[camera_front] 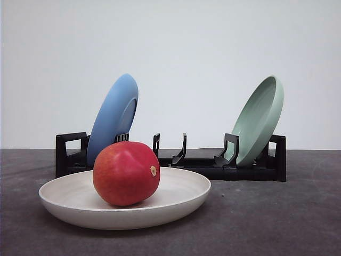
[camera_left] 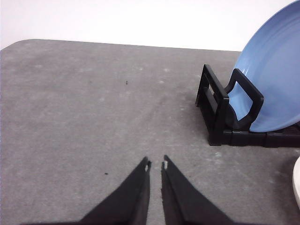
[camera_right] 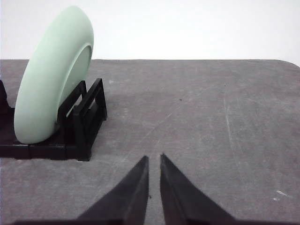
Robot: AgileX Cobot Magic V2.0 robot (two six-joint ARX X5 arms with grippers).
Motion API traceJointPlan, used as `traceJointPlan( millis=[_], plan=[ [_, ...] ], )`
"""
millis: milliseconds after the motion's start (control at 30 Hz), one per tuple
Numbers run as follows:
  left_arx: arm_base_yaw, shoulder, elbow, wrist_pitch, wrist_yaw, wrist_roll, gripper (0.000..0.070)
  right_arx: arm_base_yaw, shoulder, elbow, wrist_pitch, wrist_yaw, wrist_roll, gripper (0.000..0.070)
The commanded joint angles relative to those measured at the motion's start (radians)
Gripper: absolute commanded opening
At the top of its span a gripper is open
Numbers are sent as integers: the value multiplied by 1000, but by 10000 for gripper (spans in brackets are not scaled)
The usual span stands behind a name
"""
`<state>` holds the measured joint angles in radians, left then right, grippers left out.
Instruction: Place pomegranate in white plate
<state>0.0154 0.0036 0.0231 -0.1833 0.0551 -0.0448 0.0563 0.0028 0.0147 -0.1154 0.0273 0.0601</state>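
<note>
No text, label, brand, number or sign can be read in any of the views. The surfaces that show carry no writing.

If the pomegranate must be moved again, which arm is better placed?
Probably the left. The pomegranate already sits in the white plate, whose edge shows beside the left claw. The right claw is near the green plate.

Pomegranate (camera_front: 126,173) smooth, glossy; white plate (camera_front: 74,205) matt.
</note>
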Motion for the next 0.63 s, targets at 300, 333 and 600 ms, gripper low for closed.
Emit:
traceJointPlan(
  millis=[300, 333, 600],
  plan=[
    [1, 0, -11, -2, 0, 7, 26, 0, 1, -4, 11, 0, 11, 40],
    [1, 0, -11, -2, 0, 7, 26, 0, 1, -4, 11, 0, 11, 40],
    [1, 0, -11, -2, 0, 7, 26, 0, 1, -4, 11, 0, 11, 41]
  ],
)
